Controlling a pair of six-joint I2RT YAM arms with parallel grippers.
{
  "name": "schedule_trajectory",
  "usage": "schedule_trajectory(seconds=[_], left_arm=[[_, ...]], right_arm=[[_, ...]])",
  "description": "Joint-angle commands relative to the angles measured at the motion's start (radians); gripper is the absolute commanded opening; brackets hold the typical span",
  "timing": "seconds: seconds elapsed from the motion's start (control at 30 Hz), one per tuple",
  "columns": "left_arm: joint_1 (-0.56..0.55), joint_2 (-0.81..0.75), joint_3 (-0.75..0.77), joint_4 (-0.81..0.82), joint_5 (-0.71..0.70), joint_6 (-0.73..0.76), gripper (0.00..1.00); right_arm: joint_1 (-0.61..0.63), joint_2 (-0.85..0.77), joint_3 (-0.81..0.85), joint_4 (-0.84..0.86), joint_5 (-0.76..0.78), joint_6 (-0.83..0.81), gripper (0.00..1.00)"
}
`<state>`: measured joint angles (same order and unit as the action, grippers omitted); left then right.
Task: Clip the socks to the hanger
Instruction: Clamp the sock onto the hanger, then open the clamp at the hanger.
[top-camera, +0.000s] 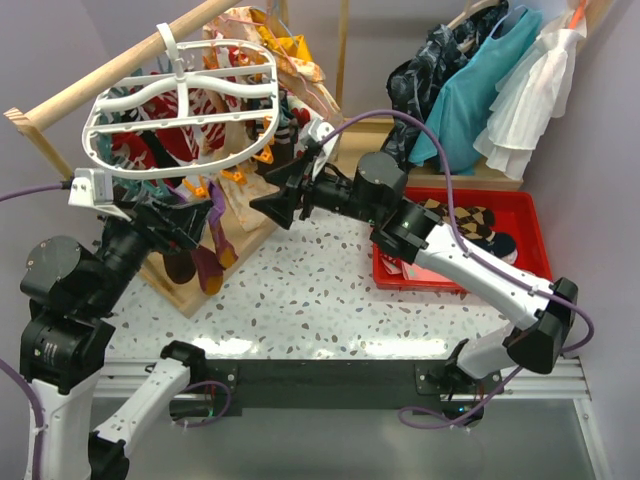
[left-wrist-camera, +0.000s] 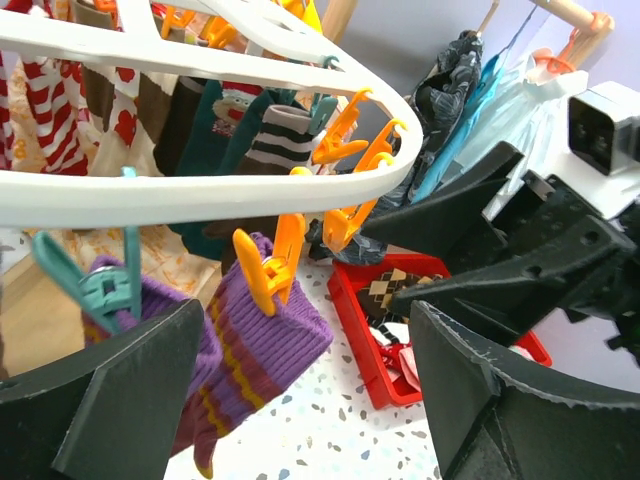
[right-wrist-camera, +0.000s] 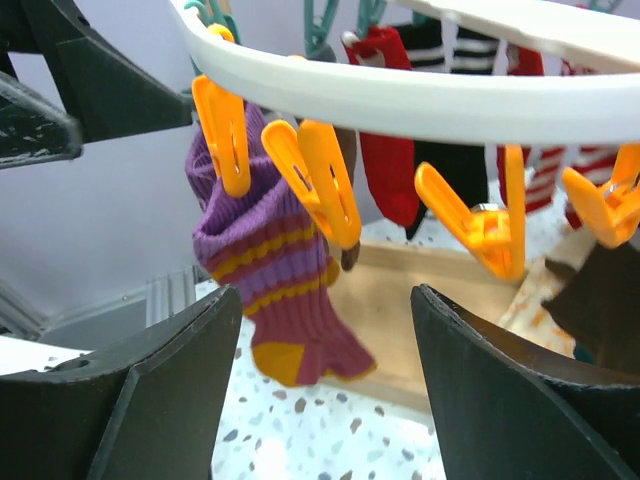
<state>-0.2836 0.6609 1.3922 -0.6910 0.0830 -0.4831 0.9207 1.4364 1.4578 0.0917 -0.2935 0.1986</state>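
A purple sock (right-wrist-camera: 265, 260) with an orange toe hangs toe-down, its ribbed cuff pinched in an orange clip (right-wrist-camera: 222, 130) on the near rim of the white oval hanger (right-wrist-camera: 420, 100). The hanger hooks over a wooden rail (top-camera: 100, 75) at the far left and carries red, striped and dark socks besides. The left gripper (left-wrist-camera: 308, 310) and right gripper (right-wrist-camera: 328, 292) flank that clip with jaws spread wide and empty, apparently leaving the sock's weight to the clip alone, while argyle socks (top-camera: 470, 220) wait in a red bin (top-camera: 525, 215) on the right.
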Motion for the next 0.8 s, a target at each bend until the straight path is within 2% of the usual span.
schedule_trajectory(seconds=[0.0, 0.53, 0.6, 0.63, 0.7, 0.77], left_arm=[[-0.002, -0.017, 0.045, -0.047, -0.017, -0.020, 0.88], [-0.002, -0.017, 0.028, -0.025, 0.041, -0.028, 0.88], [-0.002, -0.015, 0.025, -0.019, 0.046, -0.029, 0.88], [-0.002, -0.014, 0.025, -0.019, 0.053, -0.032, 0.88], [-0.002, -0.007, 0.025, -0.009, 0.063, -0.034, 0.87], [-0.002, 0.003, 0.025, 0.007, 0.080, -0.043, 0.87]], right_arm=[[-0.013, 0.053, 0.029, 0.189, -0.127, -0.028, 0.73], [-0.086, 0.191, 0.127, 0.367, -0.220, 0.116, 0.72], [-0.103, 0.196, 0.127, 0.390, -0.245, 0.146, 0.68], [-0.108, 0.199, 0.128, 0.398, -0.256, 0.154, 0.63], [-0.112, 0.203, 0.134, 0.393, -0.291, 0.160, 0.61], [-0.112, 0.211, 0.148, 0.373, -0.332, 0.154, 0.51]])
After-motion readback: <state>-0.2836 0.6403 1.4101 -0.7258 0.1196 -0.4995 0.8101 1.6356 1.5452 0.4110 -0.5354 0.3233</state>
